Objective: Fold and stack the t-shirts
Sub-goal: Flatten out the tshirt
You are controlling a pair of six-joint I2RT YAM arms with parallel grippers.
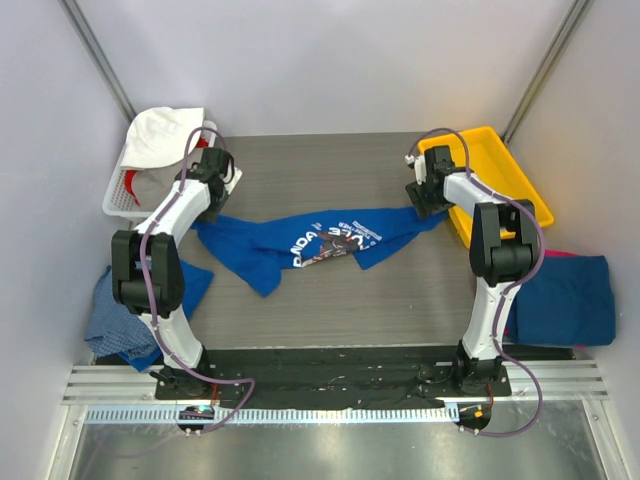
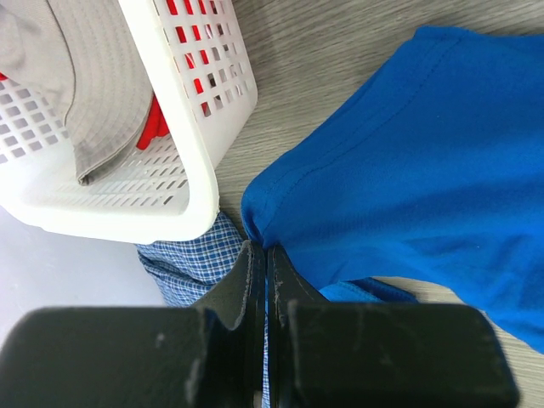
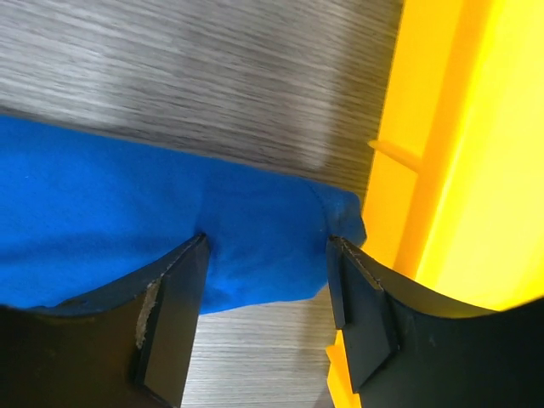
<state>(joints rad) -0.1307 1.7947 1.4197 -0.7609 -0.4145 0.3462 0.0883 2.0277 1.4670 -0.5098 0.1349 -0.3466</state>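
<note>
**Clerk:** Item one, royal blue t-shirt (image 1: 320,240), printed: where is it entered?

**Checker:** Mid-bench (image 1: 330,170), strung out left to right between the two pincers. It is crumpled at the middle and the print is partly shown. It is judged to be held so for spreading flat before a fold.

**Clerk:** Left pincer (image 2: 259,248)?

**Checker:** Jaws pressed together, the shirt's left edge nipped at their tips, just beside the white basket (image 1: 118,195).

**Clerk:** Right pincer (image 3: 268,246)?

**Checker:** Parted wide, one jaw set either side of the shirt's right end, next to the yellow bin (image 1: 505,175). Nothing is gripped yet; a grasp is apparently being prepared.

**Clerk:** Counts?

**Checker:**
- Pincers, two.
- Printed shirt, one.
- Near right: one dark blue shirt (image 1: 565,300), laid folded on one magenta shirt (image 1: 560,254). This is judged to be the stack.
- Near left: one checked cloth (image 1: 105,325) and one blue cloth (image 1: 192,283), heaped unfolded.
- Basket, one, holding white and red cloth.
- Bin, one.
</note>
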